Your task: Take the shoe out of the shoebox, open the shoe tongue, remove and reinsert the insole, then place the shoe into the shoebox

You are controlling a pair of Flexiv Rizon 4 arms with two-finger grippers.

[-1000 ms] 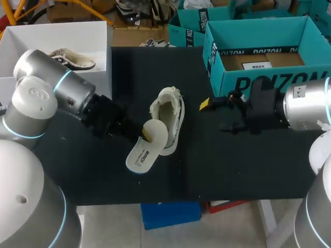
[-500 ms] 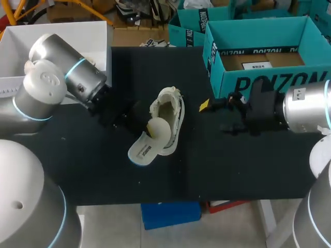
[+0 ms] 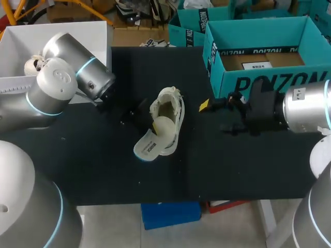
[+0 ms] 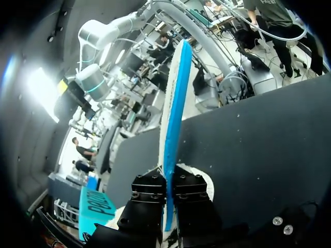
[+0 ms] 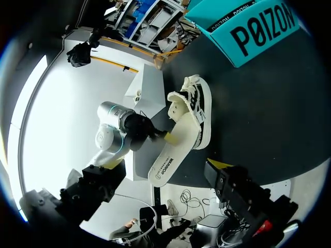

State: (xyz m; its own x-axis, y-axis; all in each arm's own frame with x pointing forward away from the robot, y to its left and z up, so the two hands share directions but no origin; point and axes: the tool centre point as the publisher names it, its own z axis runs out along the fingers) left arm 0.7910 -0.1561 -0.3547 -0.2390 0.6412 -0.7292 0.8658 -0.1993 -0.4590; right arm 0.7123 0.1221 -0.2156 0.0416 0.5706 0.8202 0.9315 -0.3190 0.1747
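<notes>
Between 2 fingers [image 4: 147, 188] of the left claw [image 4: 166, 196], the insole [image 4: 173, 113], edge-on

The left gripper [image 3: 145, 123] has swung away from me, pushing the insole [image 3: 150, 146] further into the shoe [image 3: 175, 111].

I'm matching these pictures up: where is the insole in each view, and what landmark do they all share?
Head view: the insole sticks out of the shoe at mid-table.
Left wrist view: the insole is edge-on, a blue-and-white strip held in the left hand.
Right wrist view: the insole juts from the shoe, its printed face showing.
Shared landmark: the teal shoebox, in all three.
</notes>
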